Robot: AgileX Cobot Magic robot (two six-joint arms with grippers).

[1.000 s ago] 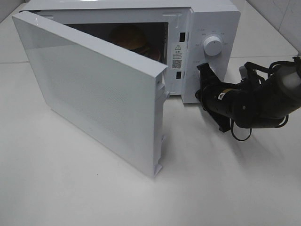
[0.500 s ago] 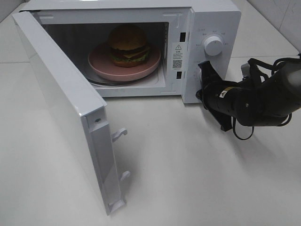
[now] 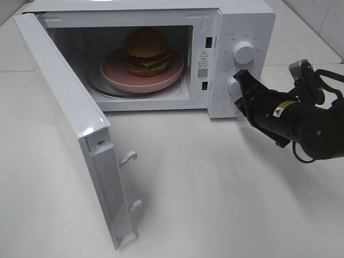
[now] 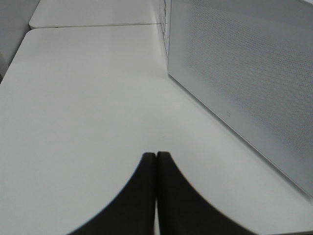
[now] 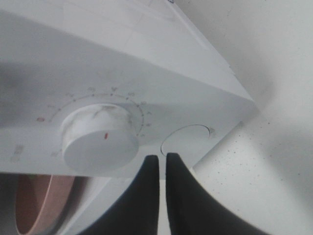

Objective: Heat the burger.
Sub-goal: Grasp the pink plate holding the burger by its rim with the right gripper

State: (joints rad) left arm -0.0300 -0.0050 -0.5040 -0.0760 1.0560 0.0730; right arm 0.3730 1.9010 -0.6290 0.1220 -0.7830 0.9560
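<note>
1. Burger waits, door ajar: the burger (image 3: pixel 146 52) sits on a pink plate (image 3: pixel 115 75) inside the microwave (image 3: pixel 242 21). The microwave's door (image 3: pixel 70 107) is swung wide open, so turning a dial now would probably heat nothing.

2. The right gripper (image 3: pixel 240 81) is at the microwave's control panel, beside the lower dial (image 3: pixel 233 86). Its fingers are pressed almost together and pinch nothing. Tips this narrow could skid off the smooth dial, or land on the round button (image 5: pixel 188 139) next to it.

3. A hard push on the panel could shove the whole microwave backward and set the plate sliding inside.

4. Shutting the door means swinging it across the microwave's front. A fast or off-centre push might bounce it off the latch hooks (image 3: pixel 129 157) and leave it unlatched.

5. The left gripper (image 4: pixel 156 154), fingers pressed together and empty, hangs over the table (image 4: pixel 73 98) close to a dotted white panel of the microwave. It could be struck if that panel moves.
</note>
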